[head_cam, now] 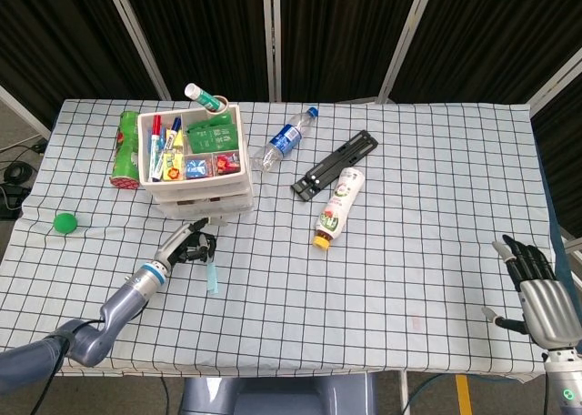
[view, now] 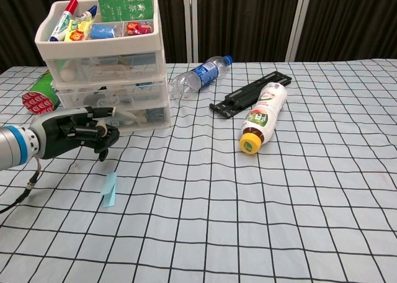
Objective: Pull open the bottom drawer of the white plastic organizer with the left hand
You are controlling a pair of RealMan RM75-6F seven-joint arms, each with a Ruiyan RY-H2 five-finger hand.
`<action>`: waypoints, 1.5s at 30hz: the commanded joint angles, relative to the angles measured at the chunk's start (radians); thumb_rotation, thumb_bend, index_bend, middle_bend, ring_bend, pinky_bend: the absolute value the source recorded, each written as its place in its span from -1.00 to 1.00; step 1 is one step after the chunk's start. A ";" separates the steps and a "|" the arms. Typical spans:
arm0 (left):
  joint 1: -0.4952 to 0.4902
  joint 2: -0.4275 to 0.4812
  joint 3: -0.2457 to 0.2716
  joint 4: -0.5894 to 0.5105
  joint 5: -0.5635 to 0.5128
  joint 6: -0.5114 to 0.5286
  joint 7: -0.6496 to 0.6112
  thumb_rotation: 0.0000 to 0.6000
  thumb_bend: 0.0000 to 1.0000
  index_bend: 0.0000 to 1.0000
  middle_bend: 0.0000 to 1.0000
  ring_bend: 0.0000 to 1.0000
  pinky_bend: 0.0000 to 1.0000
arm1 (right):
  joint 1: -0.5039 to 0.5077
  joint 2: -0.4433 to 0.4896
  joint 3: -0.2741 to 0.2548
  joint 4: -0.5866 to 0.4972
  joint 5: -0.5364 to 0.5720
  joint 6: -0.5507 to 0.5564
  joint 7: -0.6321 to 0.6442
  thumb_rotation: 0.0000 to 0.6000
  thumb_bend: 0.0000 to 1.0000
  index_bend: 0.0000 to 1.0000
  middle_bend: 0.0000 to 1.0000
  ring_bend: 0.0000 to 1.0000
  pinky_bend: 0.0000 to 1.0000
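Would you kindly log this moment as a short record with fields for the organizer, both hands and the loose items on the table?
organizer: white plastic organizer, three tiers, pens and packets in the top tray
bottom drawer: bottom drawer at the left hand; whether it has slid out cannot be told
left hand: left hand at the drawer front, fingers curled; grip on the drawer not clear
right hand: right hand at the table's near right edge, holding nothing
loose items: water bottle, yellow-capped bottle, black bracket, green ball, blue slip
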 commanded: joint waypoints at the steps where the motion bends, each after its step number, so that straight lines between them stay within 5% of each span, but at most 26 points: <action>1: 0.018 0.010 0.011 -0.015 0.008 0.025 -0.005 1.00 1.00 -0.49 0.36 0.43 0.21 | -0.001 0.001 -0.001 -0.002 -0.002 0.003 0.001 1.00 -0.93 -0.93 -1.00 -1.00 -1.00; 6: 0.054 0.028 0.036 -0.032 0.030 0.097 0.062 1.00 1.00 -0.57 0.36 0.43 0.20 | -0.002 0.003 0.000 -0.003 -0.002 0.006 0.004 1.00 -0.93 -0.93 -1.00 -1.00 -1.00; 18: 0.121 0.068 0.010 -0.167 -0.113 0.281 0.892 1.00 1.00 -0.81 0.38 0.44 0.21 | -0.003 0.001 -0.004 -0.007 -0.010 0.006 -0.001 1.00 -0.93 -0.93 -1.00 -1.00 -1.00; 21: 0.122 0.097 -0.004 -0.252 -0.153 0.292 1.003 1.00 1.00 -0.80 0.38 0.45 0.22 | -0.004 0.002 -0.004 -0.007 -0.011 0.008 0.000 1.00 -0.93 -0.93 -1.00 -1.00 -1.00; 32: 0.124 0.151 -0.027 -0.383 -0.210 0.327 1.179 1.00 1.00 -0.76 0.39 0.45 0.22 | -0.004 0.009 -0.003 -0.007 -0.011 0.011 0.016 1.00 -0.93 -0.93 -1.00 -1.00 -1.00; 45: 0.112 0.158 -0.063 -0.390 -0.352 0.304 1.276 1.00 1.00 -0.67 0.40 0.45 0.22 | -0.005 0.006 -0.003 -0.009 -0.010 0.009 0.006 1.00 -0.93 -0.93 -1.00 -1.00 -1.00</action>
